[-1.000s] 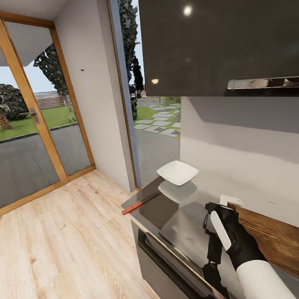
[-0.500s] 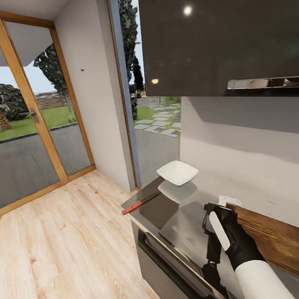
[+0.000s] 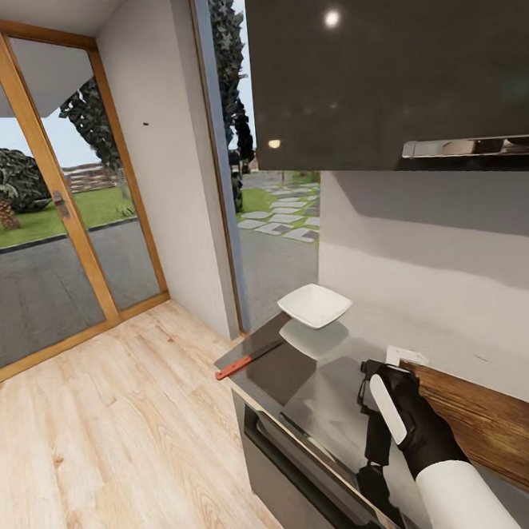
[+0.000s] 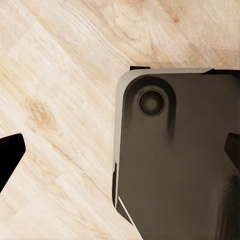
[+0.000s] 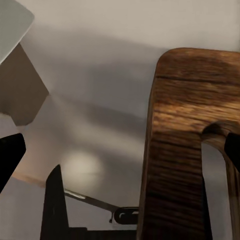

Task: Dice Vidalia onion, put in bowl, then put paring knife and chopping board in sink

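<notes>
Your right gripper [image 3: 384, 373] at the chopping board [image 3: 487, 425]
Its jaws stand apart at the board's handle end, on the countertop [image 3: 323, 388]; knife [image 3: 247, 360] and bowl [image 3: 314, 305] lie beyond. Left gripper's fingers [image 4: 10, 155] spread wide.

On the grey countertop [image 3: 307, 389] I saw the white bowl [image 3: 314, 305] by the wall, the red-handled paring knife [image 3: 247, 360] at its front edge, and the brown chopping board [image 3: 487, 421] near my right arm.

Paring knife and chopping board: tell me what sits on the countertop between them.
In the head view, bare glossy countertop separates the paring knife from the chopping board, then the right gripper at the board's near end.
</notes>
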